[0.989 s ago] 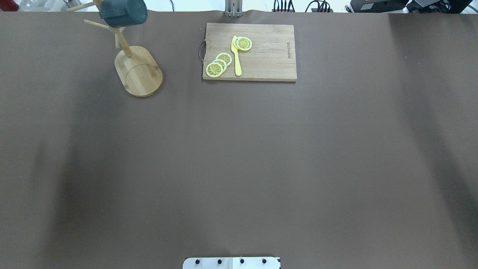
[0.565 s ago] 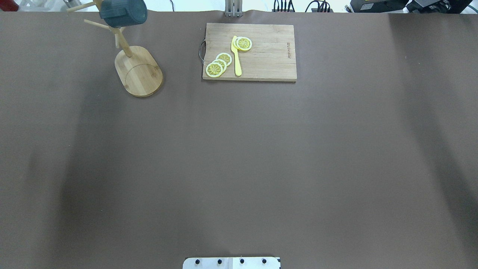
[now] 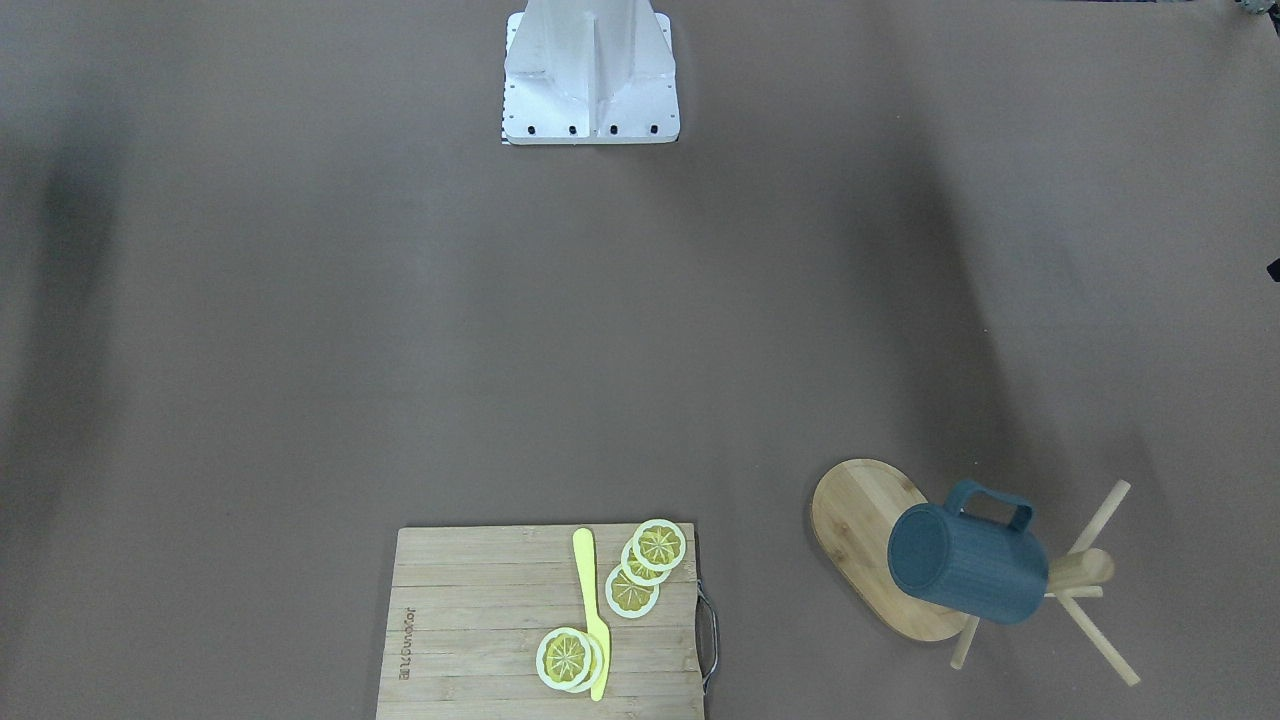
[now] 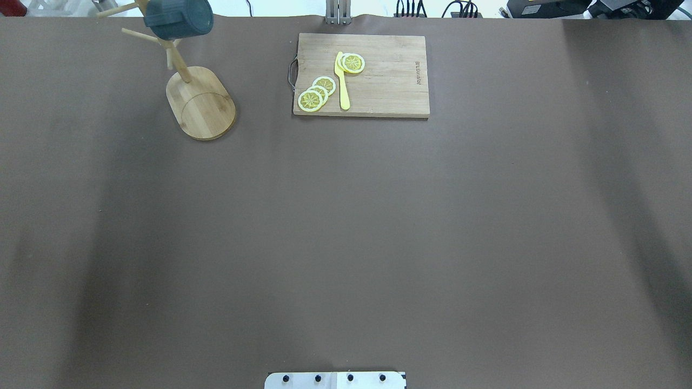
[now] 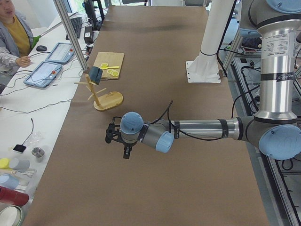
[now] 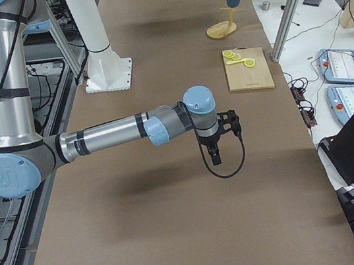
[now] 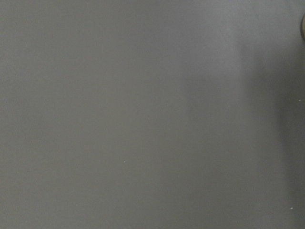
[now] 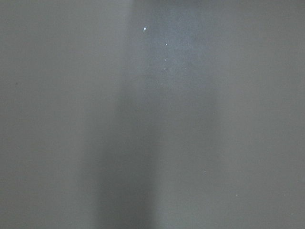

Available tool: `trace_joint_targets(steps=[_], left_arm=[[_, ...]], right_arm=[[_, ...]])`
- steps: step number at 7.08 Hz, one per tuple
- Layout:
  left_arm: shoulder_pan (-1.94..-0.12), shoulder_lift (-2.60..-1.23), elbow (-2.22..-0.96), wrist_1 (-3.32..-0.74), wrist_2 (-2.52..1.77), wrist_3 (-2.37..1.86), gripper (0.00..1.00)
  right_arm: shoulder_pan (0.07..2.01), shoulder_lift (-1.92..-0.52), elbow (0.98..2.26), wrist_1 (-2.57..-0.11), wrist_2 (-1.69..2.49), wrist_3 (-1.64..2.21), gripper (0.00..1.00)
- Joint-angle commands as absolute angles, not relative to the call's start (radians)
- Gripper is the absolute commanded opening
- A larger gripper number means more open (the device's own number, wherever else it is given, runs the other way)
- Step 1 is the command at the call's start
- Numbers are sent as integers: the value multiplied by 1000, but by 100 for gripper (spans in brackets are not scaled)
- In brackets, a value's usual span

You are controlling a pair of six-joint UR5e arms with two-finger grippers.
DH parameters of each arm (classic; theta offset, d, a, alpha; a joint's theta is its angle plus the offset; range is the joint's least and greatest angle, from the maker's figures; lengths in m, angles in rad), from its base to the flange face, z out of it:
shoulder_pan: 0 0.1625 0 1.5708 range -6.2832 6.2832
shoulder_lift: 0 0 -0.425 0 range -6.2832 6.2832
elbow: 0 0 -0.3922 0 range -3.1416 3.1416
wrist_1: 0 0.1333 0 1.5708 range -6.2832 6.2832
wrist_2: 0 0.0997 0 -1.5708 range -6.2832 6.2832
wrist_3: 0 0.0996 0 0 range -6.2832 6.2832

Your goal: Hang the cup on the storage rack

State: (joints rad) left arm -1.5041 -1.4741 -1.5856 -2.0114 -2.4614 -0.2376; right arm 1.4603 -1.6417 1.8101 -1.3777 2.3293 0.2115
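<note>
Hanging cup far from jaws

Dark blue-grey with fine ribbing on the cup. Pale bamboo grain on the storage rack and the striped cutting board. Plain yellow on the knife; yellow with white rims on the lemon slices. Flat brown across the table.

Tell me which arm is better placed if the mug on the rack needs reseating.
Left. The mug hangs on the rack in the table's far-left corner. The left gripper hovers on that side, while the right gripper is over the opposite half.
</note>
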Motion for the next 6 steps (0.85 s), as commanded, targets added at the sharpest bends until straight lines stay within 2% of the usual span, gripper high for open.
trace_joint_targets(steps=[1, 2, 5, 6], left_arm=[[-1499, -1450, -1588, -2008, -2395, -232, 97], [-1497, -1441, -1588, -2000, -2382, -229, 97], [-1540, -1454, -1777, -1564, -2335, -44, 97], [-1543, -1468, -1782, -1528, -2327, -10, 97]], right_arm=[[1460, -1647, 1810, -1379, 2316, 190, 100], [1460, -1654, 1810, -1379, 2316, 190, 100], [1460, -1654, 1812, -1379, 2316, 189, 100], [1460, -1655, 1812, -1379, 2316, 189, 100]])
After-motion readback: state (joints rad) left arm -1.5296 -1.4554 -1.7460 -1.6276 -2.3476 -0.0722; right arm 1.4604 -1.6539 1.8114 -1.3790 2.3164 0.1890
